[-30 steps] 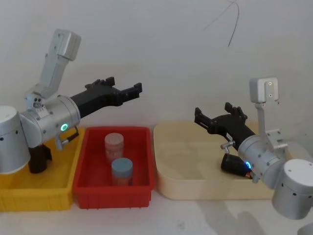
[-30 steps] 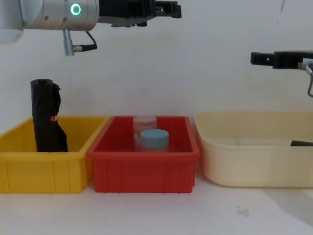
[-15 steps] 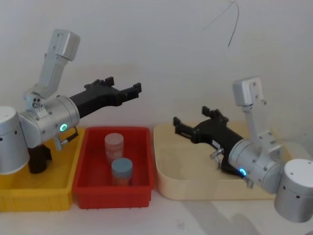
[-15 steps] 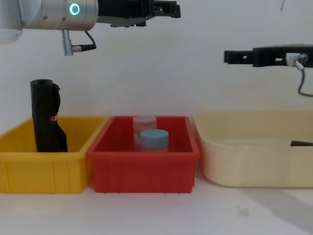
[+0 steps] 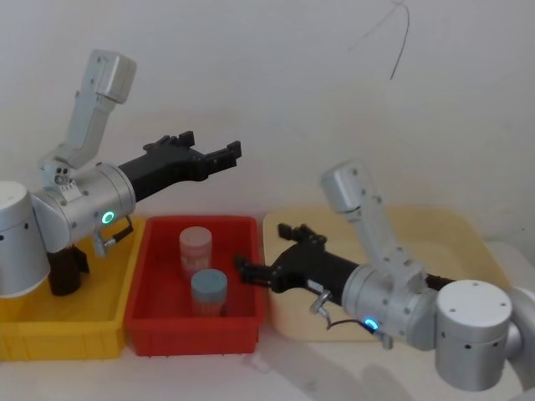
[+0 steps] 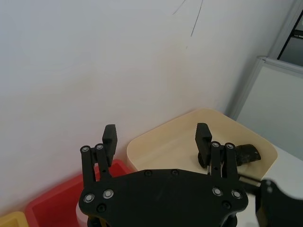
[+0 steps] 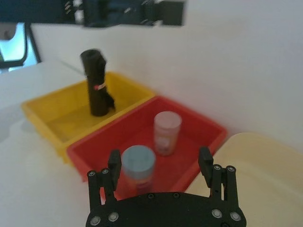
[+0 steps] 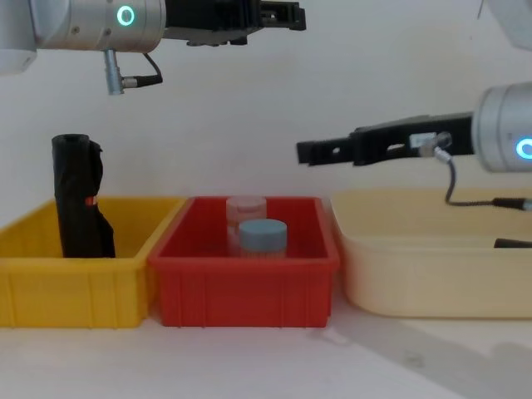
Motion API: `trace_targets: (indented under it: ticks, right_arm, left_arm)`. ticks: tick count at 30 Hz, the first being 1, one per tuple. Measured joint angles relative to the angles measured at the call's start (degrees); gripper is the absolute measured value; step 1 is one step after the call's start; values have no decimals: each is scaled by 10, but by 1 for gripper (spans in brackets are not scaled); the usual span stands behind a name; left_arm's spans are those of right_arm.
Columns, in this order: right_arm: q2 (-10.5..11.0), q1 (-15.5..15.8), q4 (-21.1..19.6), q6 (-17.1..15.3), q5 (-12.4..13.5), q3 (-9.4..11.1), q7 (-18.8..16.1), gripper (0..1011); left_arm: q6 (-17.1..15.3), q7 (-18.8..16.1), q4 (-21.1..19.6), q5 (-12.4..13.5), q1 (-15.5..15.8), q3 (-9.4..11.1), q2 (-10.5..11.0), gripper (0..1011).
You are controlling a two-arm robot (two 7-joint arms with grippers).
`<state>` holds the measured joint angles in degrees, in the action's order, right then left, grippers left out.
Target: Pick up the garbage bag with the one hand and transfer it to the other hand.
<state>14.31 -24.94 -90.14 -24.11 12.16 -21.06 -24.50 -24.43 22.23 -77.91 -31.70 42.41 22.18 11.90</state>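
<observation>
The garbage bag (image 8: 73, 195) is a tall black crinkled roll standing upright in the yellow bin (image 8: 83, 287), with a small red spot at mid-height. In the head view my left arm hides most of the bag (image 5: 63, 271); the right wrist view shows the roll (image 7: 96, 80) clearly. My left gripper (image 5: 216, 149), on the green-ringed arm, hangs open high above the red bin, far from the bag. My right gripper (image 5: 263, 251), on the blue-ringed arm, is open and empty over the red bin's right edge, pointing toward the bag.
The red bin (image 8: 249, 291) holds a pink-lidded jar (image 5: 194, 249) and a blue-lidded jar (image 5: 208, 291). A beige tub (image 8: 432, 274) stands to the right, with a black object (image 6: 246, 153) lying in it. A white wall rises close behind the bins.
My right arm has swung left and lower, from over the beige tub to the red bin's right edge. The left arm and the bag have not moved.
</observation>
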Motion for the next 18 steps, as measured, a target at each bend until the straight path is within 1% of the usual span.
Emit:
trace_targets:
  ticks: [1,2,5,7,11,18]
  right_arm:
    - [0,0,0,0,0,0,0,1000]
    - [-1,-2,3,-4,-2,-7,-3,1000]
    - [-4,-6,8,-10,-3,-17,-6,1000]
    - [-9,-12,15,-16,-4,-27,-9,1000]
    - [-16,-19,26,-21,-4,-37,-9,1000]
    - [-30,-33,44,-30,-4,-47,-5,1000]
  left_arm:
    - [0,0,0,0,0,0,0,1001]
    - [0,0,0,0,0,0,0,1001]
    - [0,0,0,0,0,0,0,1001]
    - [0,0,0,0,0,0,0,1001]
    - [0,0,0,0,0,0,0,1001]
    - [0,0,0,0,0,0,0,1001]
